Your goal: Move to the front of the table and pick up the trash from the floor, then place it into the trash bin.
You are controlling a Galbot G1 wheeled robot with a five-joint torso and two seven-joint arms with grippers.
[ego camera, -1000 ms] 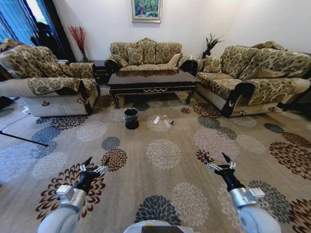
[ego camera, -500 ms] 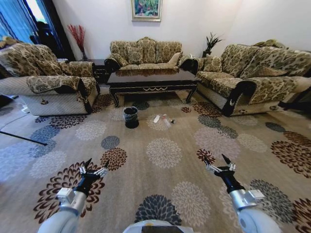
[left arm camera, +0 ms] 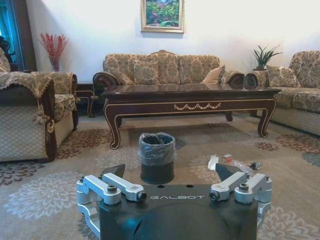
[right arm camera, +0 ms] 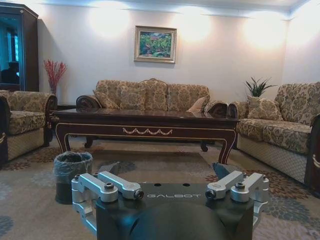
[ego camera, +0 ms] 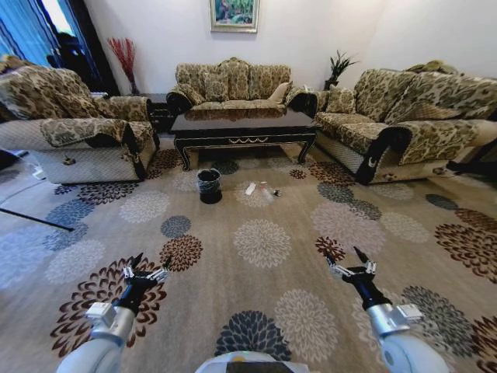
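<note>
The dark wooden table (ego camera: pixel 242 124) stands across the room, in front of the sofas. On the patterned floor (ego camera: pixel 262 242) before it stands the black trash bin (ego camera: pixel 208 187). To its right lies the trash: a white wrapper (ego camera: pixel 250 189), a clear bottle (ego camera: pixel 266 193) and a small dark bit (ego camera: pixel 276 193). My left gripper (ego camera: pixel 154 259) and right gripper (ego camera: pixel 343 255) hover open and empty over the carpet, far short of the trash. From the left wrist I see its gripper (left arm camera: pixel 171 172), the bin (left arm camera: pixel 156 157), the wrapper (left arm camera: pixel 213 161) and the red-capped bottle (left arm camera: pixel 235 162). From the right wrist I see its gripper (right arm camera: pixel 166 169), the bin (right arm camera: pixel 71 175) and the table (right arm camera: pixel 145 125).
An armchair (ego camera: pixel 74 128) stands at the left, a sofa (ego camera: pixel 231 81) behind the table and a long sofa (ego camera: pixel 404 124) at the right. A thin dark pole (ego camera: pixel 35 221) lies on the carpet at the left. Open carpet stretches between me and the bin.
The whole head picture has shifted a little, so the camera has moved slightly. Both grippers stay open in the same pose. The bin and the trash lie where they were.
</note>
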